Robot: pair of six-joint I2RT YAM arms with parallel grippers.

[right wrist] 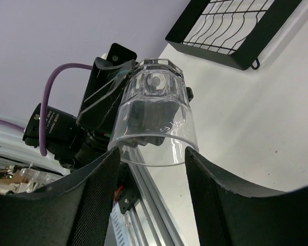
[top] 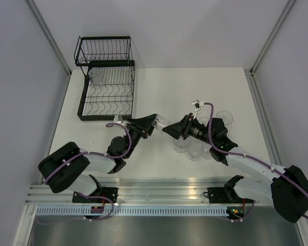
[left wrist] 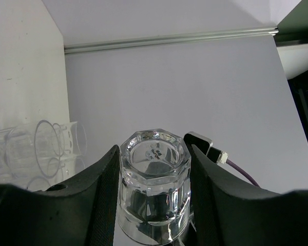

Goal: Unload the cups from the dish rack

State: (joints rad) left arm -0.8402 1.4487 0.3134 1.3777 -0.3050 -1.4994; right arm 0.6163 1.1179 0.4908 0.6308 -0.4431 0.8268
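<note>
The left tool (left wrist: 154, 154) is clenched on a clear plastic cup (left wrist: 154, 197) above the white surface (top: 159, 87); the right tool (right wrist: 151, 156) stands released, its fingers (right wrist: 100, 195) flanking that cup's rim; more cups (top: 194, 148) cluster just behind the right tool; the dish rack (top: 107, 95) lies well beyond both.

Clear cup (top: 161, 124) aloft mid-table; cup cluster (top: 195, 146) right; dish rack (top: 107, 92) far-left.

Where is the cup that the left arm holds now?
In the top view, the cup is at mid-table, held by the left gripper, beside the group of cups standing on the right.
</note>
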